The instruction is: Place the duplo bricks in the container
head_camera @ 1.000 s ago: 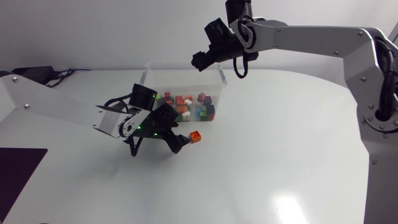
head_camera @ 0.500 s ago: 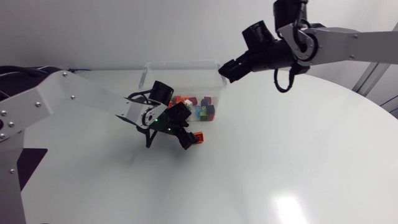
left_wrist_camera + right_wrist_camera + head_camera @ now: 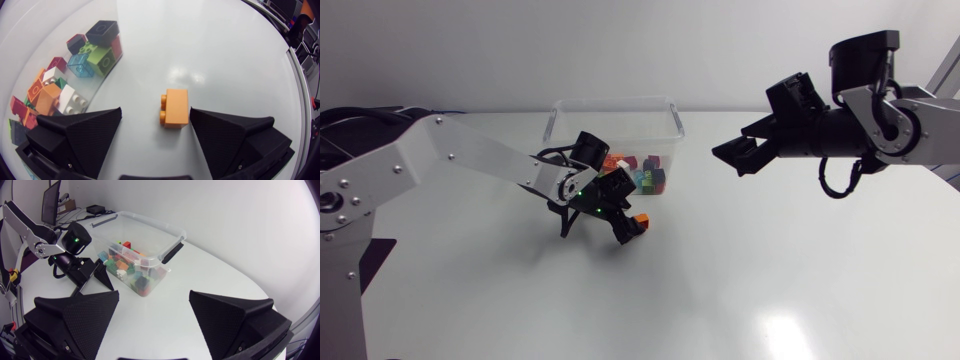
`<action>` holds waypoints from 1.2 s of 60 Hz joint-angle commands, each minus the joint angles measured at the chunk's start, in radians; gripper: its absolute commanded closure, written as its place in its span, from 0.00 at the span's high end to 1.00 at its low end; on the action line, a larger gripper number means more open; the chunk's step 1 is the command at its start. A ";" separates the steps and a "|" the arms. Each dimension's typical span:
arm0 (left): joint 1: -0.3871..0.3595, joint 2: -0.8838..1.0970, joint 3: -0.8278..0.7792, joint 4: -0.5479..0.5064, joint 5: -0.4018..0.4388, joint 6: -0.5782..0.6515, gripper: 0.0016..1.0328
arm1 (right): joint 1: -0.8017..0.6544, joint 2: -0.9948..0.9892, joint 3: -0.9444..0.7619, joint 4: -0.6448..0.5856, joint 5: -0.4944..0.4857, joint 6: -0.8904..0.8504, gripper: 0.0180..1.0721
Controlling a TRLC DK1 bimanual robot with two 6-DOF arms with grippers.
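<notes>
White glossy surface [image 3: 750, 290], plain pale wall behind. Toward the back: clear rectangular plastic container [image 3: 615, 102], dark clips at the ends, partly filled with mixed coloured duplo bricks [image 3: 638, 176].

Left tool [image 3: 155, 114]: spread wide, low over the surface, straddling one small orange duplo brick [image 3: 174, 108]. Brick on its side on the surface, two studs pointing toward the farther finger. Just outside the container's front wall, apart from the pile inside. Off-centre in the gap: against or just beside one finger, well clear of the other; contact not readable from the wrist view. Not pinched yet.

Right tool [image 3: 732, 158]: spread, empty, held high, well off to the container's right.

Step in hand, by judgement: closing on the orange brick. To do well:
- centre the gap over the brick first; otherwise expect a sideways slide toward the nearer finger
- keep the fingers square, since the grip would land on stud tops and underside
- stay low enough to catch the body
- close slowly; light plastic on a smooth surface, likely to skid or twist under a one-sided push

Room: container wall close beside the left tool, so lift straight up before crossing the rim, then release over the open top. Open surface ahead of the brick and toward the front edge. Right arm well clear of that path.
</notes>
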 commanded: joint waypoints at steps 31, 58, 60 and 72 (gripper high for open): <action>-0.034 0.005 0.004 -0.047 0.014 0.021 0.13 | -0.146 -0.409 -0.289 -0.018 -0.003 -0.037 0.96; -0.020 -0.269 -0.120 -0.059 0.014 -0.010 0.11 | -0.279 -0.658 -0.458 0.077 0.102 0.003 0.95; -0.014 -0.294 -0.125 -0.058 0.015 -0.019 0.11 | -0.281 -0.672 -0.471 0.086 0.111 0.005 0.95; 0.030 -0.437 -0.134 -0.028 0.015 -0.092 0.11 | -0.287 -0.718 -0.571 0.169 0.158 0.009 0.95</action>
